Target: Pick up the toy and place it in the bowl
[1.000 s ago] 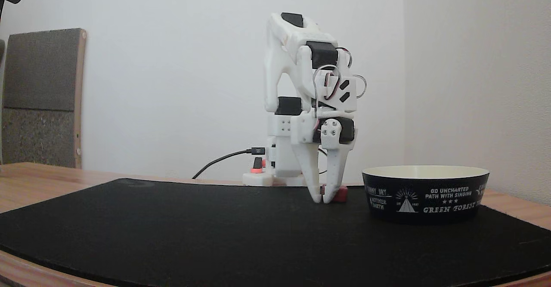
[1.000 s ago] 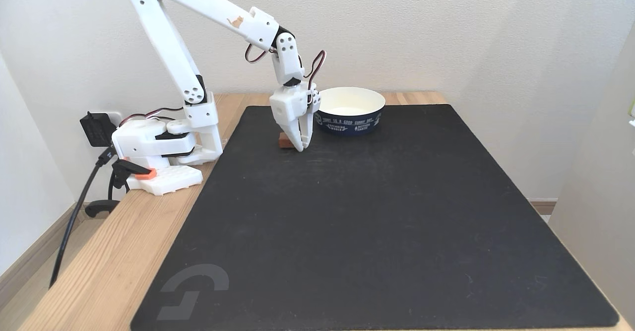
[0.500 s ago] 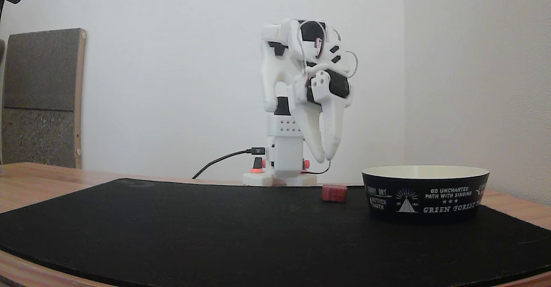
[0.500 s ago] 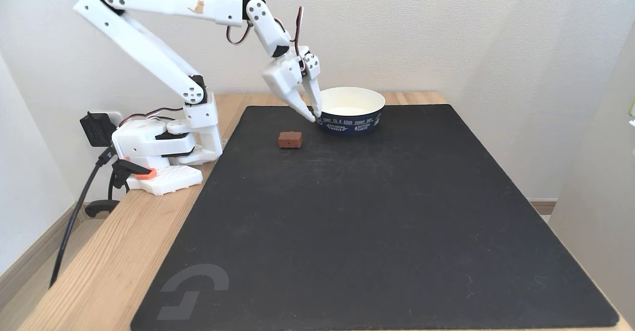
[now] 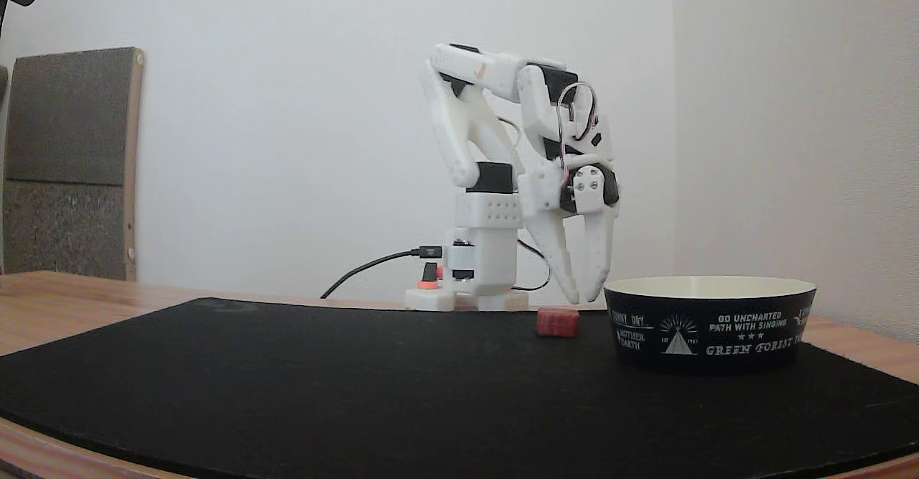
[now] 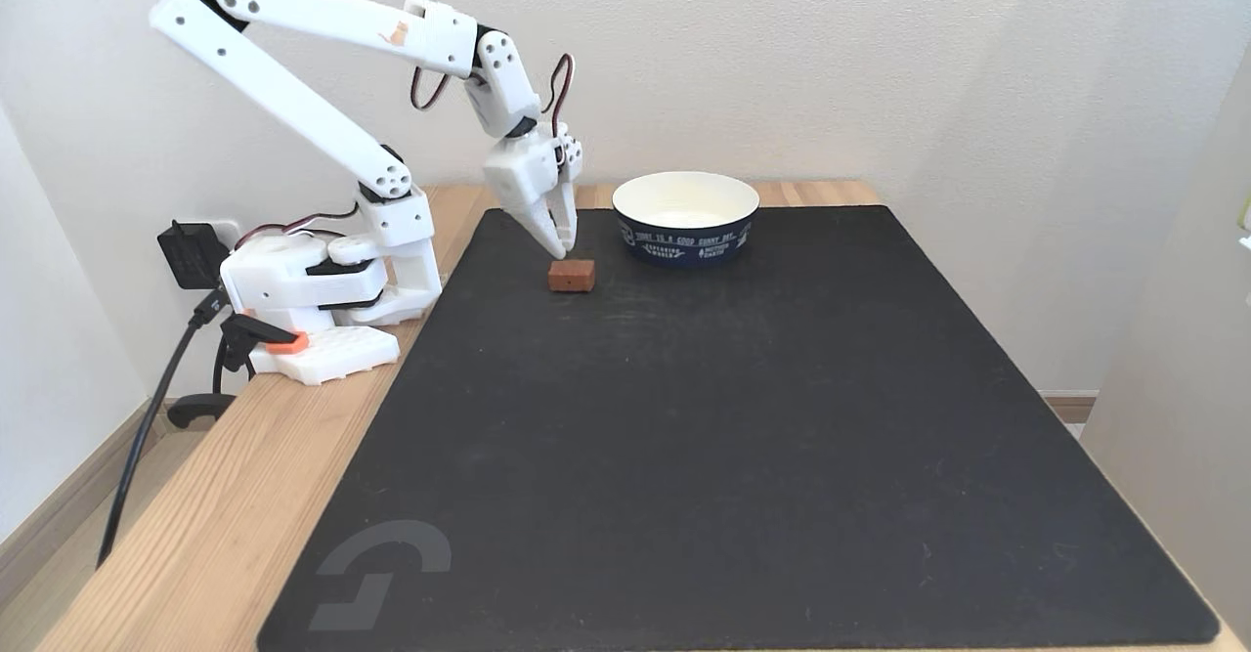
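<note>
The white arm's tool (image 6: 564,246) hangs with its tips pointing down just above the red ribbed block (image 6: 572,276), clear of it — a gap shows between the tips and the block's top in both fixed views. The two fingers (image 5: 597,263) are drawn nearly together with only a narrow slit between them, and they pinch nothing. The block (image 5: 558,322) lies flat on the black mat (image 6: 743,437) that covers most of the wooden desk (image 6: 225,496), near the mat's far edge. The bowl (image 6: 686,217) (black outside with white lettering and a triangle emblem, cream-white inside) stands upright on the same mat, near the block but not touching it; in the low side-on fixed view the bowl (image 5: 709,324) sits to the right of the block, and the tool (image 5: 585,296) hangs between them, just left of the bowl's rim. The arm's base (image 6: 313,290) stands at the desk's edge beside the mat, with a black cable (image 6: 147,427) running off it toward the floor.
</note>
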